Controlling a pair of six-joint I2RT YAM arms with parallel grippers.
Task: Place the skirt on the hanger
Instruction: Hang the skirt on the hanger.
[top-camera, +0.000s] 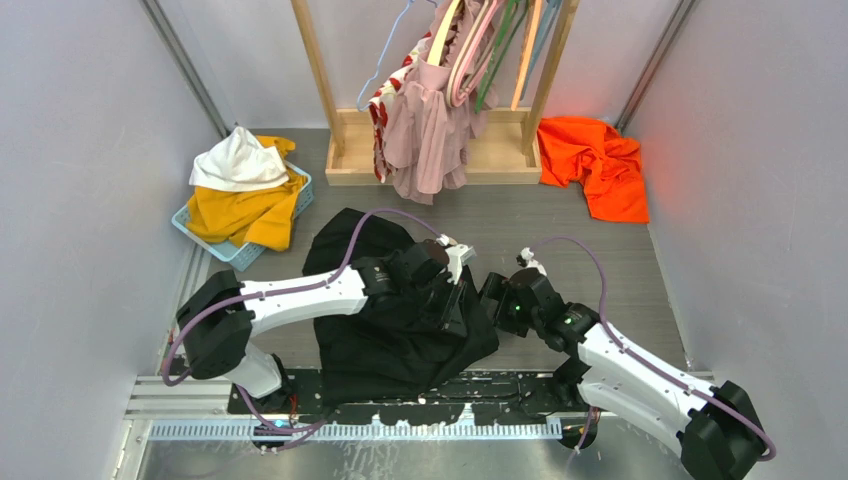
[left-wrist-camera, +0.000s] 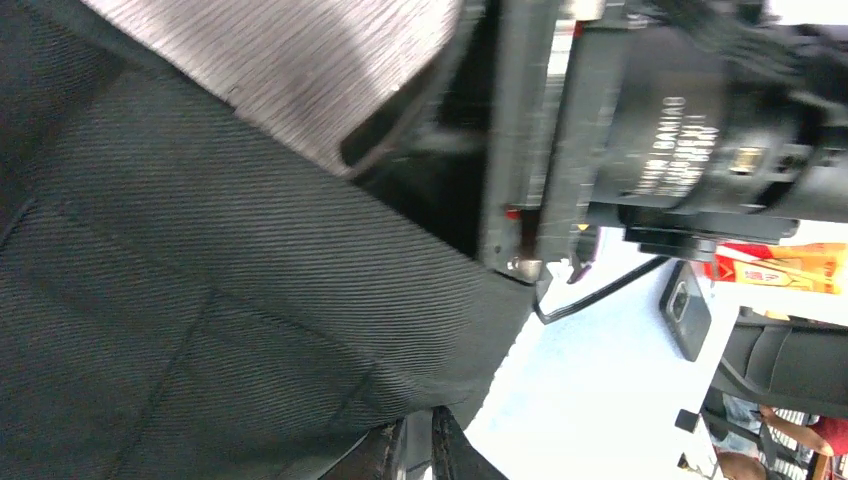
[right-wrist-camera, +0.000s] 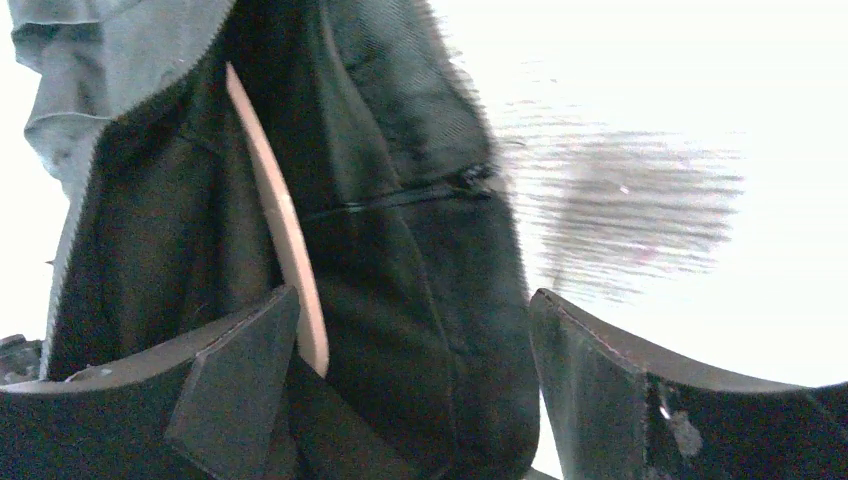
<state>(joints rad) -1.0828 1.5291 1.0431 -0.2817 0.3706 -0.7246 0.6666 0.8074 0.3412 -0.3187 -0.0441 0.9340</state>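
Two end effectors meeting over black skirt (top-camera: 390, 350), which is lying crumpled on tabletop (top-camera: 570, 215) just ahead of arm bases. Left end effector (top-camera: 452, 295) sitting over skirt's right half; its fingers (left-wrist-camera: 448, 455) showing only at frame edge, close together; gripping or not, cannot tell. Right end effector (top-camera: 497, 297) sitting at skirt's right edge, released, fingers (right-wrist-camera: 600, 390) standing wide apart. Arm of tan wooden hanger (right-wrist-camera: 285, 230) showing against dark fabric, just beside one finger. Zipper (right-wrist-camera: 400, 195) running across fabric near it. Wooden rack (top-camera: 318, 75) with hung garments standing at far end.
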